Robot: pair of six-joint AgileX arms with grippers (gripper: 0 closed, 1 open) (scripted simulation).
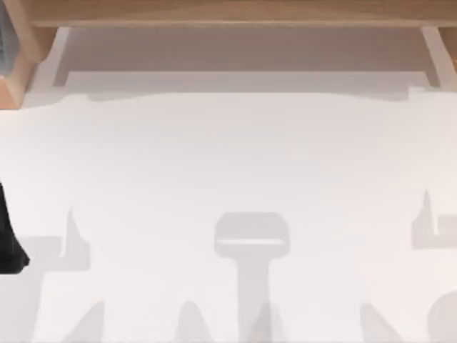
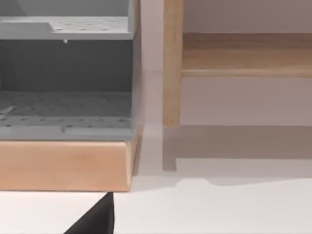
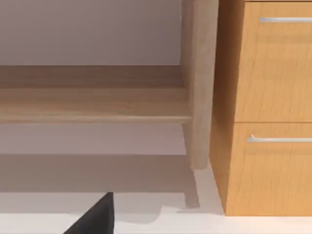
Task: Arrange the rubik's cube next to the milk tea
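You have a broad white table [image 1: 235,157] in front of you in the top view, bare across its middle with only soft grey shadows lying along the near edge. At the far edge a wooden shelf [image 1: 235,13] runs the width of the view, carried on pale uprights at both ends, with a shadowed gap under it.

At the far left corner the left wrist view shows a grey perforated rack [image 2: 66,73] sitting on a wooden base [image 2: 63,165], right beside one shelf post [image 2: 172,63]. At the right end, the right wrist view shows a wooden drawer cabinet [image 3: 268,107] with two metal handles, standing close against the other shelf post [image 3: 199,83].

Your left arm [image 1: 8,236] is a dark shape at the top view's left edge, low over the table. A dark tip of the left claw [image 2: 95,219] pokes into the left wrist view, and a like tip of the right claw [image 3: 95,219] into the right wrist view; both wrist cameras look level toward the shelf. You cannot tell how far either claw is parted or whether it carries anything.

You cannot tell where the rubik's cube or the milk tea lies.
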